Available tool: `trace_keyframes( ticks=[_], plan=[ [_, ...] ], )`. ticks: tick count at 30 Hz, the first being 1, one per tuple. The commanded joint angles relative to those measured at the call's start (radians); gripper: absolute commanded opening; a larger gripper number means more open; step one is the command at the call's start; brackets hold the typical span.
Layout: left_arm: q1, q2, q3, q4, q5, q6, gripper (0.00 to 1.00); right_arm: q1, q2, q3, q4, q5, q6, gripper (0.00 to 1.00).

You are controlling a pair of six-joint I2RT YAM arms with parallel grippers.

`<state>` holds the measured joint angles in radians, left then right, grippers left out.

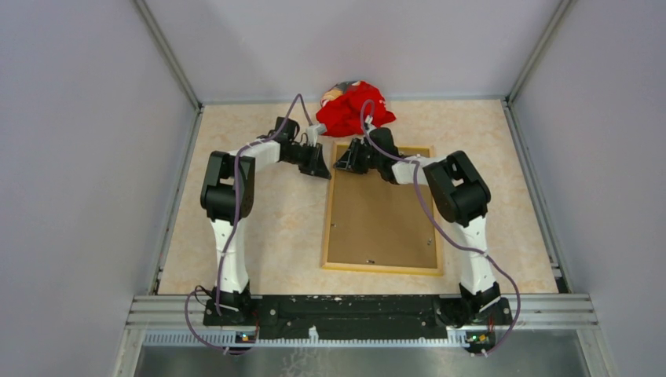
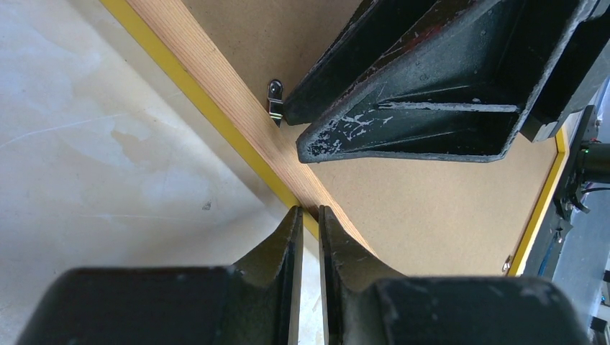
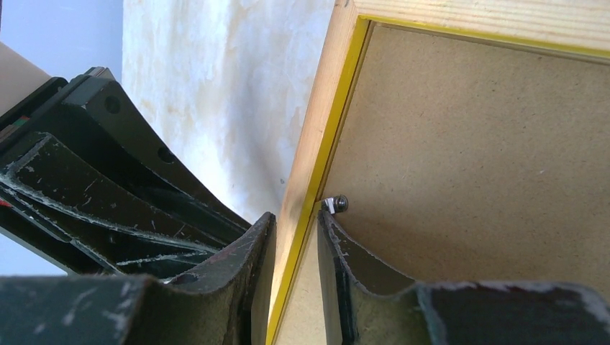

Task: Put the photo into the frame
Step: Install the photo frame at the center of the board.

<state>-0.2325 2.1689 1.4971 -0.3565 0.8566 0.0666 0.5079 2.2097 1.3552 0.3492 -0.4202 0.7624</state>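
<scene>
Arms outstretched; left end effector (image 2: 306, 213), right end effector (image 3: 295, 217) nearly closed.

The top view looks steeply down from behind the arms over the whole tabletop (image 1: 267, 228). Each wrist view sits very close — peering past the left fingers (image 2: 273, 251) or right fingers (image 3: 248, 273) — and both share the frame (image 2: 226, 93) rail beyond them.

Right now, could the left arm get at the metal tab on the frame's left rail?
Probably. The left pincer hovers shut at the outer edge of the frame, near the tab, though the right pincer appears to be at that rail's inner edge with one finger against the tab, crowding it.
</scene>
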Motion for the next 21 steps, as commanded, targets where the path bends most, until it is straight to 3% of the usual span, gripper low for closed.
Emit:
trace_keyframes(
  ticks=[1,21],
  plan=[
    [-0.004,-0.015,-0.029,0.011,-0.026,0.009,0.19,0.012,0.045,0.007,-0.026,0.023,-0.004,0.29],
    [-0.004,-0.018,-0.033,0.012,-0.021,0.013,0.18,0.013,0.065,-0.007,0.019,0.044,0.038,0.27]
  ],
)
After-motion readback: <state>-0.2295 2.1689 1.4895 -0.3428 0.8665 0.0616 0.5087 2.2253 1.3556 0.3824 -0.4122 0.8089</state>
